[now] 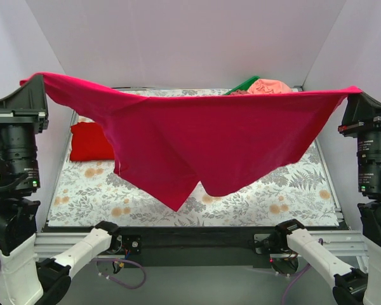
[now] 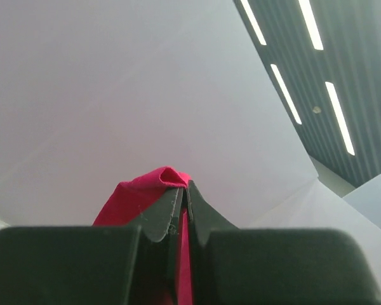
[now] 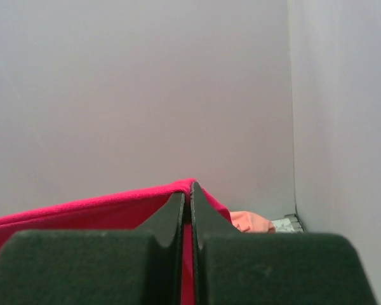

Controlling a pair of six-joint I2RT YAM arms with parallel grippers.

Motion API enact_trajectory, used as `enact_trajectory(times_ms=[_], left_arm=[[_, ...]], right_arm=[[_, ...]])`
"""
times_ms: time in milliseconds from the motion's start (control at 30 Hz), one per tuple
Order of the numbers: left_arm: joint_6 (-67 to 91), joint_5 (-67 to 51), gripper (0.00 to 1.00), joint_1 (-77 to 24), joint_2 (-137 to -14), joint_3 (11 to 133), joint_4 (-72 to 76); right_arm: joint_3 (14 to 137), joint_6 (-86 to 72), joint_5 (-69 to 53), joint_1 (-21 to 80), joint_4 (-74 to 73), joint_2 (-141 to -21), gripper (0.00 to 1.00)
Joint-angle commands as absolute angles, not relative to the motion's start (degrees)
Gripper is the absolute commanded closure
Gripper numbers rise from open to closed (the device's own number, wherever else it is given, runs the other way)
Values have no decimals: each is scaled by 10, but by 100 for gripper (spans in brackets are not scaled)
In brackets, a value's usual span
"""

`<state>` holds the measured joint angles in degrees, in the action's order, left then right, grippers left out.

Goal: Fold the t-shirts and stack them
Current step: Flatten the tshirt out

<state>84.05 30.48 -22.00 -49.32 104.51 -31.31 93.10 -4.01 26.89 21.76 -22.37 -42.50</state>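
Hanging in mid-air across nearly the full width of the workspace: the large crimson-magenta t-shirt (image 1: 216, 140), pulled straight along its upper edge and sagging to loose points below, apparently clear of the surface. Underneath, covering the table, the grey floral-print cloth (image 1: 292, 190). At the far left on that cloth, lying flat as a compact rectangle, the smaller scarlet-red t-shirt (image 1: 89, 141), by the look of it folded already. At the far right corner, partly hidden behind the raised shirt, a green plastic tray (image 1: 244, 84) with a salmon-coloured garment (image 1: 270, 86) bunched in or just beside it, hard to tell which. Pinching one top corner, the left gripper (image 2: 185, 187), jaws closed onto a fold of crimson fabric; pinching the opposite corner, the right gripper (image 3: 190, 190), likewise clamped tight on the cloth. Reads as the spreading step for the big shirt, folding proper not yet begun. Calls next for lowering both corners together, evenly and under tension, so as to lay the shirt flat and unwrinkled on open cloth beside, not over, the scarlet one.
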Motion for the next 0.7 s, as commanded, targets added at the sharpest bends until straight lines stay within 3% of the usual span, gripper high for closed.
enact_trajectory(times_ms=[0,333,533,667], left_arm=[[756,278,100,-217,-526,1100,-286],[632,281,100,-216,-617,1074,-219],[564,362,100,-215,-721,1015,-144],[528,305,100,-181,-799,994,-69]], right_arm=[[958,-21,239,214,-207,-439,99],[943,-18,235,214,-206,-486,99],[900,-2,303,214,-187,-568,99],[894,19,322,209,-143,-659,99]])
